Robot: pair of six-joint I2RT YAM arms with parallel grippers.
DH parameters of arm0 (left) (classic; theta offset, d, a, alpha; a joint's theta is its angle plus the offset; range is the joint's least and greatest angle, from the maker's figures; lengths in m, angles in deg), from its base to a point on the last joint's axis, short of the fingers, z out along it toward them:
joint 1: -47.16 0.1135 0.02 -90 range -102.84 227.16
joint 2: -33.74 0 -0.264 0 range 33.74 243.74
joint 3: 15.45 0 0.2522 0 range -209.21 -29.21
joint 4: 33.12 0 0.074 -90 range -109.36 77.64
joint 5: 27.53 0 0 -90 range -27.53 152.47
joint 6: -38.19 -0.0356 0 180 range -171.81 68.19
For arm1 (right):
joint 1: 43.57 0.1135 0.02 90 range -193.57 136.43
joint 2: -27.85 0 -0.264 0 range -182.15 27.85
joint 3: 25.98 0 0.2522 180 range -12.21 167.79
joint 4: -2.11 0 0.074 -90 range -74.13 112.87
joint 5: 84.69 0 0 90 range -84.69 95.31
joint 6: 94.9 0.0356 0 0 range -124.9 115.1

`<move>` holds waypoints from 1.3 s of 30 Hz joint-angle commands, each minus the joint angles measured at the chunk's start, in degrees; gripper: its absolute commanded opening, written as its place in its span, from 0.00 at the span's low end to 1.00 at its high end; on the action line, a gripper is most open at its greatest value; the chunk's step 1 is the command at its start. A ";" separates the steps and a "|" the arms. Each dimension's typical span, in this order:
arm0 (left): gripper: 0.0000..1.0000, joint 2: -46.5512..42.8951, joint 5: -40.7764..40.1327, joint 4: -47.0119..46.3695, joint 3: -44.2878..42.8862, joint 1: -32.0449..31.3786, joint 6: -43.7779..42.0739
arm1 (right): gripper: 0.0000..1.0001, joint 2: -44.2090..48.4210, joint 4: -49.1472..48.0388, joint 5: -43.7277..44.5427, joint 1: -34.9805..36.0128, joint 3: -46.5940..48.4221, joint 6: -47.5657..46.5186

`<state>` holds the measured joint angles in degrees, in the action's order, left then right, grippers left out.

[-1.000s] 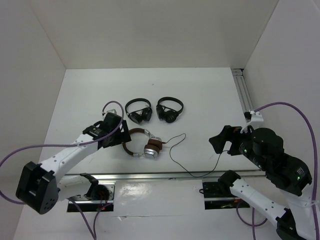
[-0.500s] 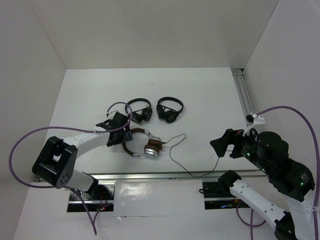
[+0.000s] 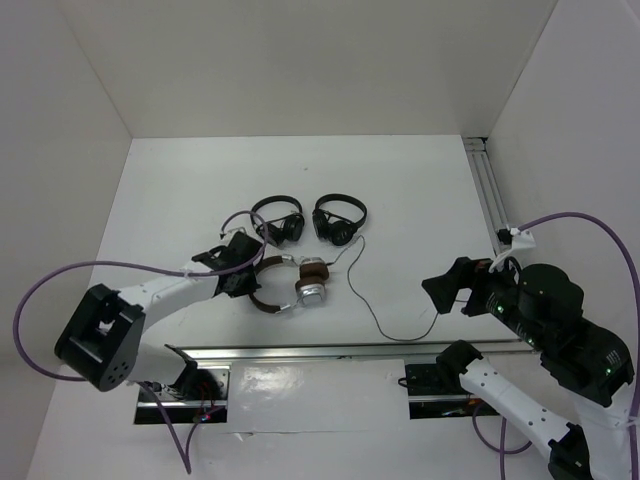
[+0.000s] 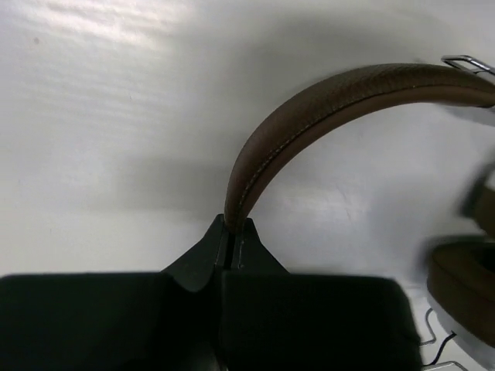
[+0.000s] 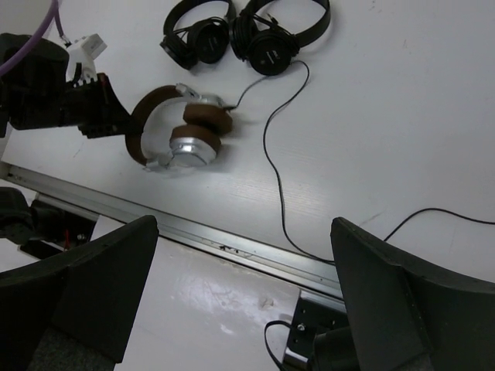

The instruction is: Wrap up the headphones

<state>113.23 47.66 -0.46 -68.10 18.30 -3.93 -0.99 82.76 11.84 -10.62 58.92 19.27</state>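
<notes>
Left tool [image 3: 250, 281] is clamped on the brown headband of the headphones [image 3: 303, 284] by the counter's [image 3: 400, 190] near edge; right tool [image 3: 441, 288] gapes wide, holding nothing

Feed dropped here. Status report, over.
Left gripper shut on brown headband of headphones. Right gripper open, holding nothing. Cable loose, unwrapped. Two black headphones close behind.
</notes>
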 commanded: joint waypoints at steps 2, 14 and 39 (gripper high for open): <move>0.00 -9.24 4.77 9.66 -2.23 -4.09 -1.11 | 1.00 -0.95 -5.01 -2.82 -0.43 1.30 -0.61; 0.00 -26.30 7.09 31.01 -29.28 -6.38 -7.54 | 1.00 2.38 -30.40 -14.69 -0.43 -11.62 -6.05; 0.00 -20.51 -4.09 44.65 -59.89 -6.38 -8.50 | 0.59 -4.64 -71.63 -22.17 -0.43 -38.69 -2.19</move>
<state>93.75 42.98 47.91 -126.46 12.00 -12.78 -5.32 19.64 -9.17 -10.73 22.26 16.34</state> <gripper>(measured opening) 0.060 0.618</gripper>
